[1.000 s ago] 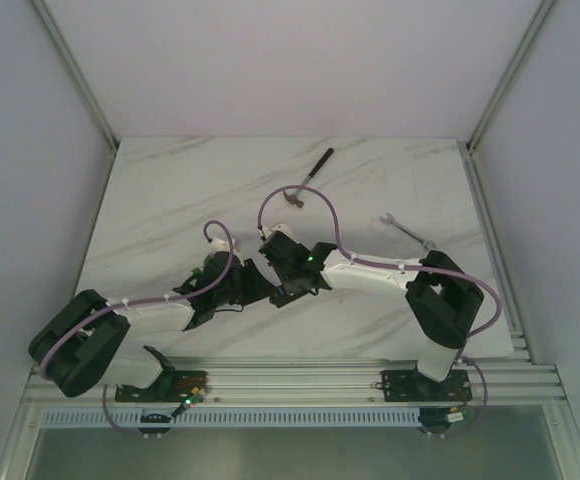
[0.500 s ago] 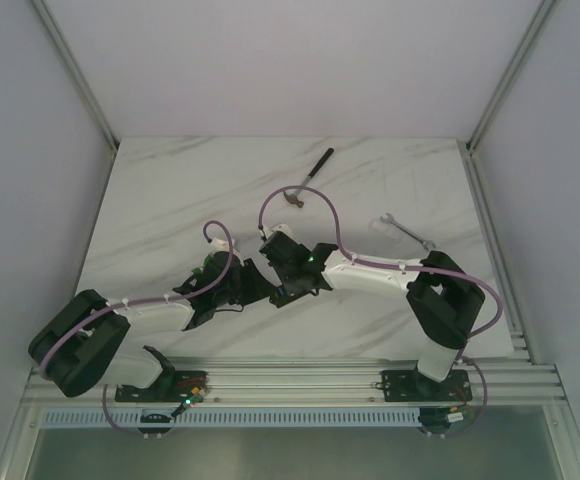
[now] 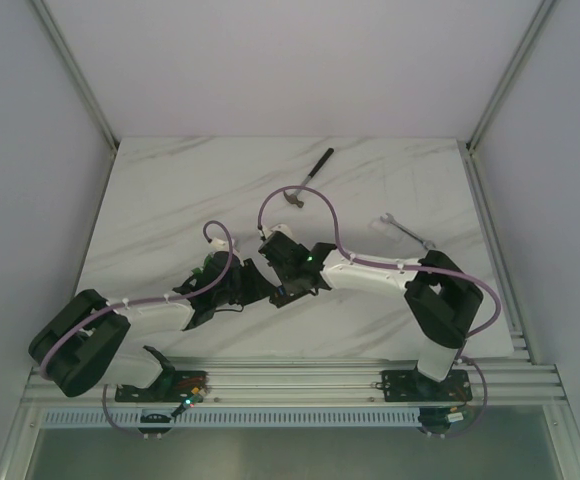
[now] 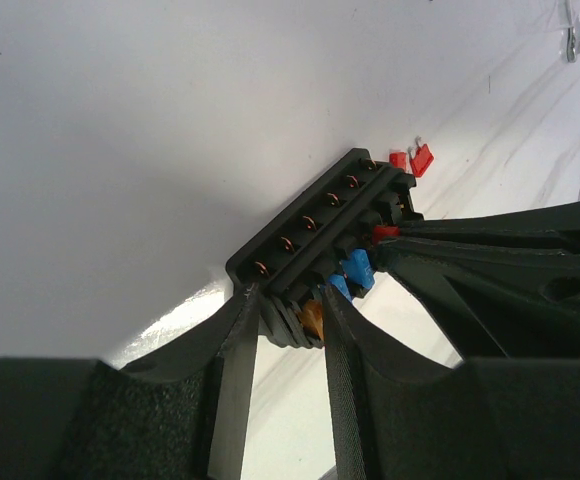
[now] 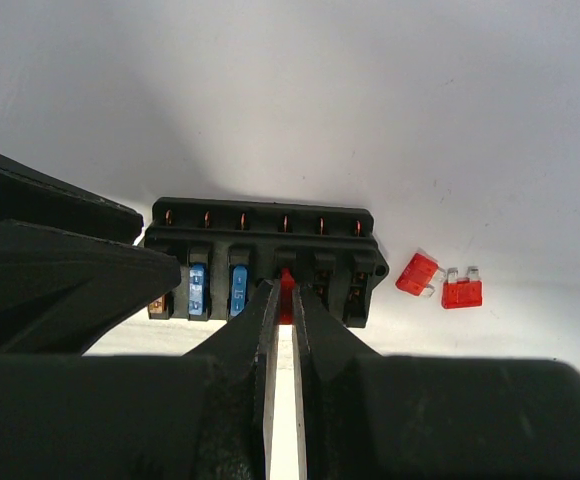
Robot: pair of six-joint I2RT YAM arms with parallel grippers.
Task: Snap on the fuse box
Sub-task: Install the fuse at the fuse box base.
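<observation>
The fuse box (image 5: 265,240) is a black block lying on the white table, with two blue fuses and an orange one in its slots. It also shows in the left wrist view (image 4: 315,225). My left gripper (image 4: 288,320) is shut on the box's end by the orange fuse. My right gripper (image 5: 285,295) is shut on a red fuse (image 5: 287,280) that stands in the fourth slot. In the top view both grippers meet at mid-table, the left (image 3: 253,284) and the right (image 3: 282,288), and they hide part of the box.
Two loose red fuses (image 5: 440,283) lie just right of the box. A hammer (image 3: 308,178) lies at the back middle. A wrench (image 3: 406,231) lies to the right. The table edge rail runs along the near side.
</observation>
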